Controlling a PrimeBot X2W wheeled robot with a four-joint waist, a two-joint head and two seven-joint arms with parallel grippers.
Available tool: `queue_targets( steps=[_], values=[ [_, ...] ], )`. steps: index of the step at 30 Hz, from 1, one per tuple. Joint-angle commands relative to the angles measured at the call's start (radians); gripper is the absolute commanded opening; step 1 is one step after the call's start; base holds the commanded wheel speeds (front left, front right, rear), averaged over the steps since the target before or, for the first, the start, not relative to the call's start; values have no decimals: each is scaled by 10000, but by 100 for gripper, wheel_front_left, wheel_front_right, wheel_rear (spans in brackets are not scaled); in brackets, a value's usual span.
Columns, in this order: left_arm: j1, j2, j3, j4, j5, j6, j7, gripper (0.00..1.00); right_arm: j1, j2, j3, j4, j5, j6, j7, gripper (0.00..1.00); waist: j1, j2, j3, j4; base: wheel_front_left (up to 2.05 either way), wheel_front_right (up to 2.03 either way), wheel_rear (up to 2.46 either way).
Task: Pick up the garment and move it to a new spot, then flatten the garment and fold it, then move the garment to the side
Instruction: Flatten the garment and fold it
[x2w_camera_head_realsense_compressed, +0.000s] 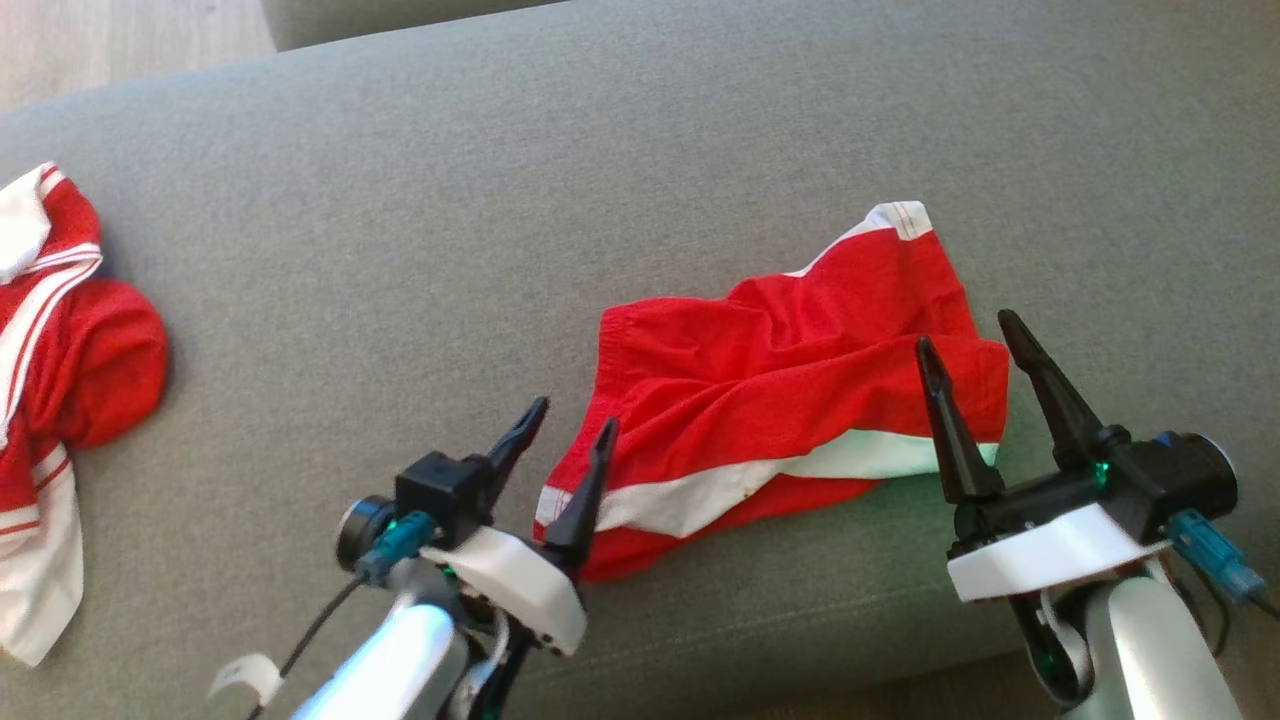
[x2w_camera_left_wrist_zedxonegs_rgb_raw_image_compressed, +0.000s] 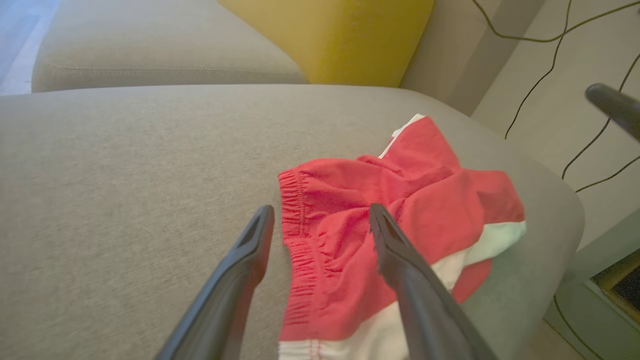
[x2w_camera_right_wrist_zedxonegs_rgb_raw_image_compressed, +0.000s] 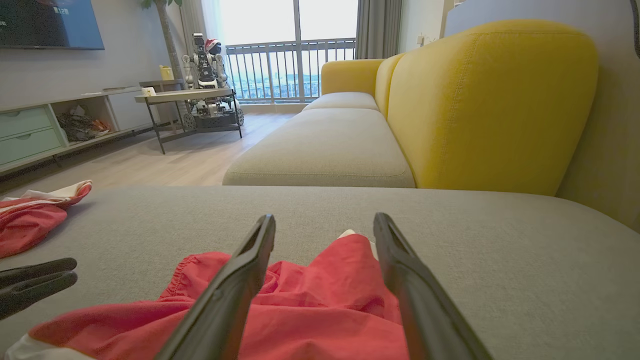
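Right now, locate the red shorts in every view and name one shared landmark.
Head view: red shorts right of centre.
Left wrist view: red shorts centre-right, low.
Right wrist view: red shorts bottom centre.
Shared landmark: grey cushion under them.

Left pincer (x2w_camera_head_realsense_compressed: 578, 412) and right pincer (x2w_camera_head_realsense_compressed: 966, 329) both gape, fingers spread.

This is a home living room. A long sofa with grey seat cushions (x2w_camera_right_wrist_zedxonegs_rgb_raw_image_compressed: 320, 145) and a yellow backrest (x2w_camera_right_wrist_zedxonegs_rgb_raw_image_compressed: 490, 105) runs along the right. On the left a television (x2w_camera_right_wrist_zedxonegs_rgb_raw_image_compressed: 50, 22) hangs above a low cabinet (x2w_camera_right_wrist_zedxonegs_rgb_raw_image_compressed: 30, 135), with wooden floor (x2w_camera_right_wrist_zedxonegs_rgb_raw_image_compressed: 190, 160) between. At the far end are curtains (x2w_camera_right_wrist_zedxonegs_rgb_raw_image_compressed: 377, 22) and a balcony railing (x2w_camera_right_wrist_zedxonegs_rgb_raw_image_compressed: 290, 65). A red garment (x2w_camera_right_wrist_zedxonegs_rgb_raw_image_compressed: 320, 310) lies on the near cushion.
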Motion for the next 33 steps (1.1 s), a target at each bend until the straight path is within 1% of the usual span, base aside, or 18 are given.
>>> queue_targets(
  steps=[1,3,6,7,9,12,14,15,17,20,22,25,33],
  values=[
    [-285,263,365,-131,6,-18,3,100,-45,-68,243,-317,13,-2,-65,100,0,0,-9,-48,0,0,0],
    [-302,389,462,18,-20,111,162,100,-50,-68,239,-332,13,-2,-65,100,0,0,-1,-117,0,0,0],
    [-195,659,680,-253,-213,71,194,100,-52,-68,202,-359,32,-2,-65,100,0,0,35,-247,0,0,0],
    [-96,802,751,-469,-303,-26,172,100,-49,-68,186,-375,41,-2,-65,100,0,0,57,-289,0,0,0],
    [239,1153,819,-981,-608,-382,205,100,-37,-68,137,-407,52,-2,-65,100,0,0,98,-363,0,0,0],
    [824,1773,777,-1624,-1120,-833,742,100,-6,-68,48,-451,57,-2,-65,100,0,0,148,-390,0,0,0],
    [1163,2046,850,-1920,-1565,-940,1157,100,10,-68,11,-456,59,-2,-65,100,0,0,155,-387,0,0,0],
    [1367,2275,881,-2126,-1795,-938,1500,100,19,-68,4,-445,70,-2,-65,100,0,0,146,-378,0,0,0],
    [1462,2393,886,-2245,-1943,-895,1774,100,13,-68,40,-444,89,-2,-65,100,0,0,127,-352,0,0,0],
    [1395,2321,866,-2225,-2123,-909,1979,100,8,-68,93,-442,90,-2,-65,100,0,0,104,-306,0,0,0],
    [1310,2175,834,-2068,-2266,-959,2063,100,7,-68,154,-414,84,-2,-65,100,0,0,74,-316,0,0,0],
    [1189,2113,661,-1761,-2288,-1066,2277,100,15,-68,210,-389,80,-2,-65,100,0,0,33,-354,0,0,0],
    [761,1849,522,-1009,-2348,-1366,2248,100,43,-68,275,-350,16,-2,-65,100,0,0,-61,-409,0,0,0]
  ],
)
